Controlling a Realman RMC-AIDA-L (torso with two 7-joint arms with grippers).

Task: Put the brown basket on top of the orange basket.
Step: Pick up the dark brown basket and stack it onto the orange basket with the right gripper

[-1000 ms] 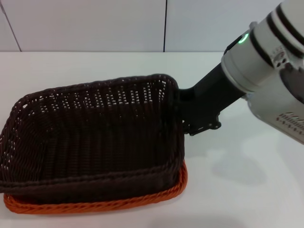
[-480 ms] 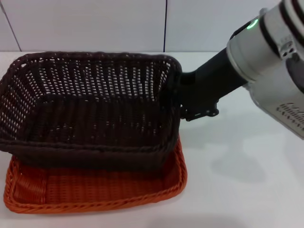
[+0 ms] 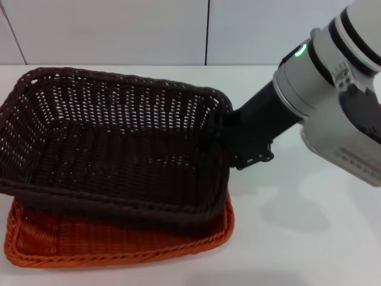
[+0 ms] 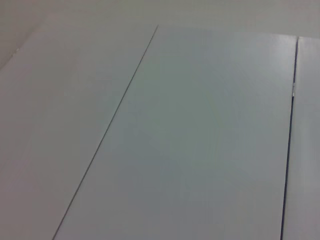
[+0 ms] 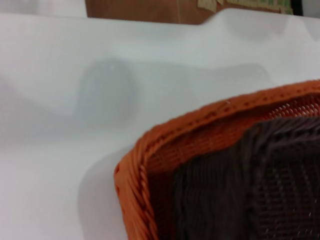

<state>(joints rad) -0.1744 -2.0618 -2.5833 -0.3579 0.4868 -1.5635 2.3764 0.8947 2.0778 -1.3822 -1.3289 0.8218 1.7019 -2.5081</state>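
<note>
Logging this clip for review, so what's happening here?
The right arm's tool is at the right end wall of the brown basket, carrying it above the orange basket on the white table. The brown basket hangs tilted and partly overlaps the orange one, which shows beneath it at the front, so it is not yet seated. The left arm is out of the head view; its wrist camera shows only blank panels.
</note>
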